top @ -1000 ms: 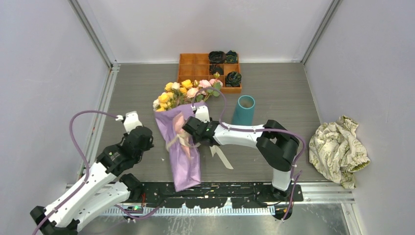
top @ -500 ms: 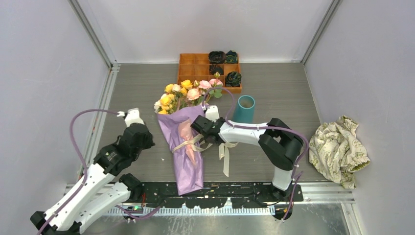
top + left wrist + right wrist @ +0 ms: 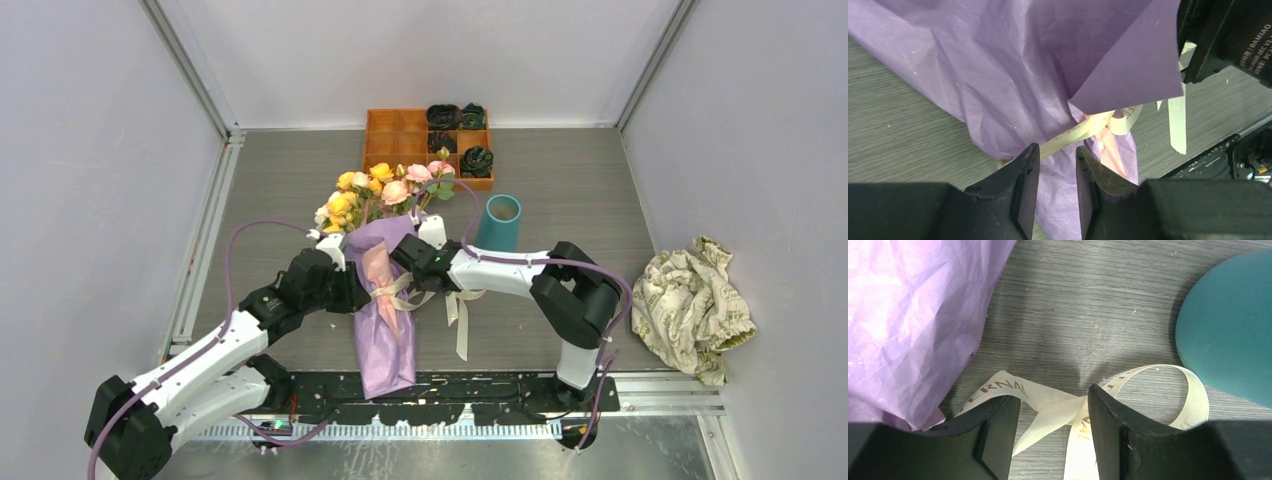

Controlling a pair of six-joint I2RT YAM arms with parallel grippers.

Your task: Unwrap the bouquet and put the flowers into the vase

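At the bouquet [image 3: 385, 345] ribbon [image 3: 998, 386]: left pincer [image 3: 1057, 150] narrow, empty; right pincer [image 3: 1053, 397] wide, astride it.

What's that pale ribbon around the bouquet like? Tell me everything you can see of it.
The ribbon is cream and satiny-looking, with gold printed lettering. It circles the middle of the bouquet, over its purple paper. Its loops and long flat tails lie slack on the grey wood-grain table to the bouquet's right. A bunched part sits between the parted fingers of the right gripper. The left gripper hovers at its other side, fingers slightly apart.
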